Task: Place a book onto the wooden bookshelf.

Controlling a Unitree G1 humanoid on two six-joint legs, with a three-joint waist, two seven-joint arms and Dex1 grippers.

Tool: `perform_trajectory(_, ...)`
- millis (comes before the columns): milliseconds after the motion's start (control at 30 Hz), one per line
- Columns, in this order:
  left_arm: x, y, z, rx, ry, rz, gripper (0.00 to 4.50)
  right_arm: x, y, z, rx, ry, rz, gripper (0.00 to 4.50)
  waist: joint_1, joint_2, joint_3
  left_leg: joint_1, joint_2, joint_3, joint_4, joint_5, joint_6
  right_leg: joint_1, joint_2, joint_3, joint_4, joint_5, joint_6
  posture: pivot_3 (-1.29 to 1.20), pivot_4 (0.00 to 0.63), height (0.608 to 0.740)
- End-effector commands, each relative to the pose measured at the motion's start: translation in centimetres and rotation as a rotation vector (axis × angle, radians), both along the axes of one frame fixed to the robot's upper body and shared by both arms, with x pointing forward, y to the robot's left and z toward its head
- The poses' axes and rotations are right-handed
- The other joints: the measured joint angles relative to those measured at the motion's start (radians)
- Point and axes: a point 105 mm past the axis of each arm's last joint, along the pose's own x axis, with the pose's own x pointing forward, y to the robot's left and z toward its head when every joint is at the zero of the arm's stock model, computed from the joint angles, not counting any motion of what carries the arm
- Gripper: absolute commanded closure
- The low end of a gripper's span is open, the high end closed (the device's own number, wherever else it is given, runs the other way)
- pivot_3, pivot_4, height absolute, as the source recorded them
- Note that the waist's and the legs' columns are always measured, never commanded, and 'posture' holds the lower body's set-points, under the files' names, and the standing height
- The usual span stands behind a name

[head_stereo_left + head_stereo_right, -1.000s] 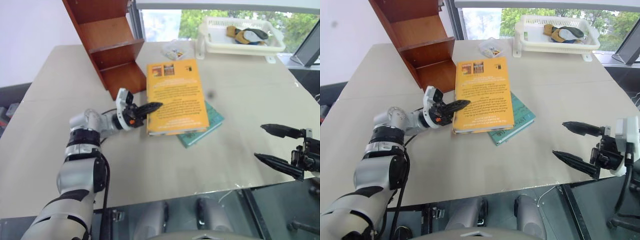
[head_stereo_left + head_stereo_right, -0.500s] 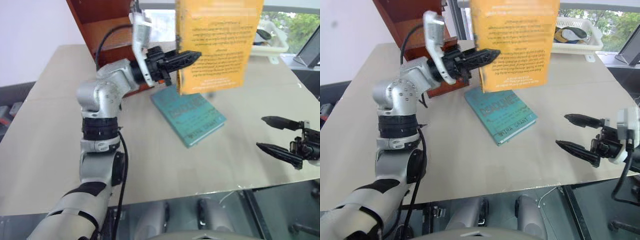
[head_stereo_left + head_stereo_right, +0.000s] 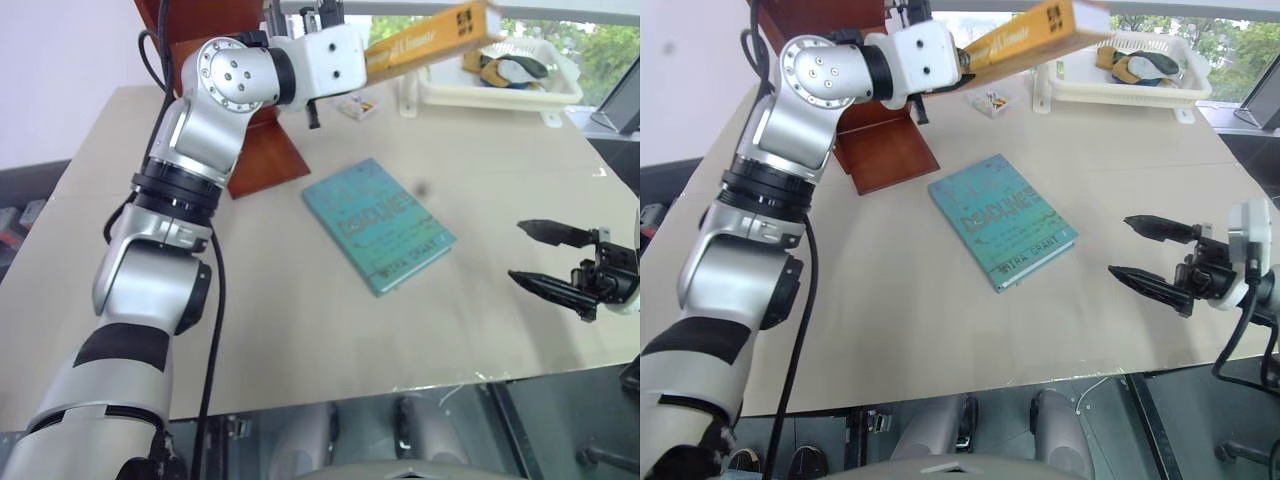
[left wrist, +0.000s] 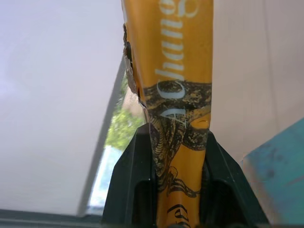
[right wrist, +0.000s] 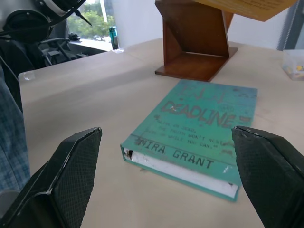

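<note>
Across the desk (image 3: 300,330) we see the wooden bookshelf (image 3: 262,160) standing at about eleven o'clock, its reddish base panel showing beneath our raised left arm. It is where we have to end up, and we judge the step in hand to be carrying the book over to it.

A white basket (image 3: 500,88) sits at one o'clock along the far edge, and a teal book (image 3: 380,225) lies flat near the middle of the desk, untouched; it should stay there.

The book (image 3: 430,38) is up in the air, at about twelve o'clock, held edge-on with its yellow spine and lettering facing us, one end toward the basket. The left gripper (image 4: 175,166) has its fingers clenched on the book's lower end, one finger (image 4: 135,185) on each cover in the left wrist view.

To do this well, we think we should swing the free end away from the basket and bring the book round so its covers run parallel to the shelf's side panel. Then we should slide it onto a board without striking the edge. The hold is near one end, so slow turning should keep the thin book from flexing or slipping.

The right gripper (image 3: 560,265) hovers at four o'clock with its fingers spread and nothing between them. We would leave it clear of the path.
</note>
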Motion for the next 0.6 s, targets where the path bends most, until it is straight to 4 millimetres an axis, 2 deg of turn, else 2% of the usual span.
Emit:
perform_trajectory(33, 0.2, 1.1, 2.3, 0.077, -0.124, 0.050, 4.02, 0.2, 0.0, 0.7, -0.002, -0.046, 0.014, 0.00, 0.000, 0.000, 0.000, 0.000, 0.000, 0.000, 0.000, 0.000, 0.000, 0.000, 0.000, 0.000, 0.000, 0.000, 0.000, 0.00, 0.150, 0.740)
perform_trajectory(233, 0.6, 2.3, 4.5, 0.108, -0.191, 0.134, 4.02, 0.8, -0.1, 1.0, 0.010, -0.061, 0.017, 0.00, 0.001, -0.003, 0.002, -0.001, 0.000, -0.002, 0.002, 0.000, 0.000, 0.000, 0.000, -0.002, 0.002, 0.000, 0.000, 0.00, 0.150, 0.740)
perform_trajectory(333, 0.8, 3.3, 5.5, 0.126, -0.211, 0.189, 4.02, 1.5, -0.6, 1.9, 0.056, -0.099, -0.001, 0.00, -0.006, -0.004, 0.004, -0.001, 0.000, -0.001, 0.002, 0.000, 0.000, 0.000, 0.000, -0.002, 0.002, 0.000, 0.000, 0.00, 0.150, 0.740)
perform_trajectory(433, 0.8, 4.2, 6.9, 0.137, -0.249, 0.238, 4.02, 2.3, -1.5, 3.8, 0.141, -0.155, -0.022, 0.00, -0.017, -0.004, 0.008, 0.000, 0.000, -0.001, 0.002, 0.000, 0.000, 0.000, 0.001, -0.001, 0.003, 0.000, 0.000, 0.00, 0.150, 0.740)
perform_trajectory(600, 1.0, 3.9, 8.5, 0.126, -0.295, 0.257, 4.02, 3.0, -1.7, 4.7, 0.179, -0.180, -0.021, 0.00, -0.033, -0.005, 0.011, -0.002, 0.000, -0.001, 0.001, 0.000, 0.000, -0.003, 0.002, -0.001, 0.004, 0.000, 0.000, 0.00, 0.150, 0.740)
